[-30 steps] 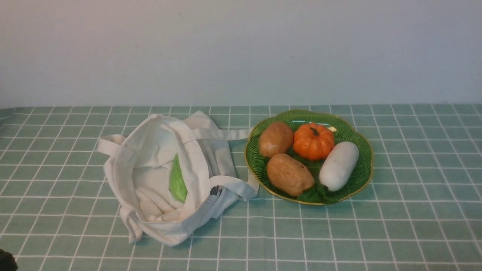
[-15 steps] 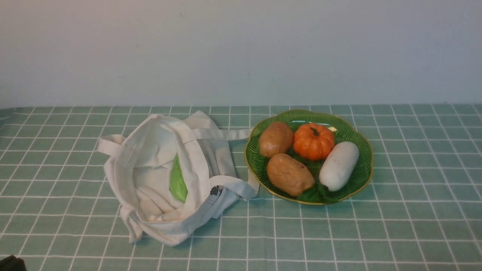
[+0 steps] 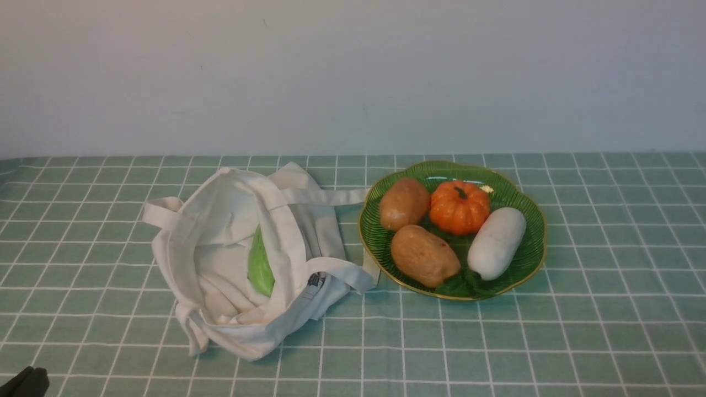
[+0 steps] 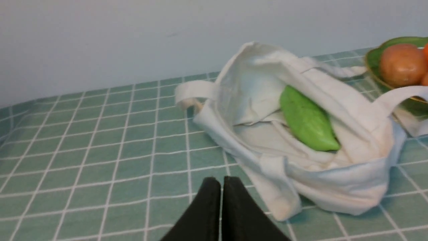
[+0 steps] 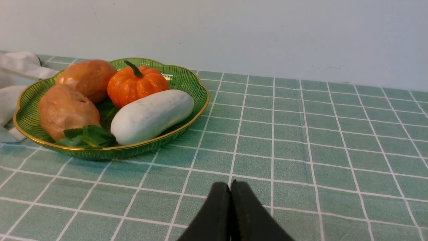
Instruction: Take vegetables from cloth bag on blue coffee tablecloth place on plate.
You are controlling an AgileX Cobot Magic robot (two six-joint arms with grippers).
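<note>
The off-white cloth bag (image 3: pixel 248 259) lies open on the teal grid tablecloth (image 3: pixel 496 342), left of the green plate (image 3: pixel 529 259). A pale green leafy vegetable (image 3: pixel 260 264) lies inside the bag, also clear in the left wrist view (image 4: pixel 307 120). The smooth orange-tan potato (image 3: pixel 404 203) lies on the plate. My left gripper (image 4: pixel 221 182) is shut and empty, low over the cloth a little short of the bag (image 4: pixel 334 187); only its tip shows in the front view (image 3: pixel 25 381). My right gripper (image 5: pixel 230 187) is shut and empty, over bare cloth beside the plate (image 5: pixel 187 120).
The plate also holds a darker brown potato (image 3: pixel 424 255), a small orange pumpkin (image 3: pixel 459 207), a white oblong vegetable (image 3: pixel 496 242) and green leaves (image 3: pixel 460 284). A pale wall (image 3: pixel 353 77) runs along the table's back edge. One bag strap (image 3: pixel 325 196) reaches the plate's rim.
The left gripper's dark tip has come down and moved right at the front view's bottom left corner. The bag, plate and vegetables have not moved.
</note>
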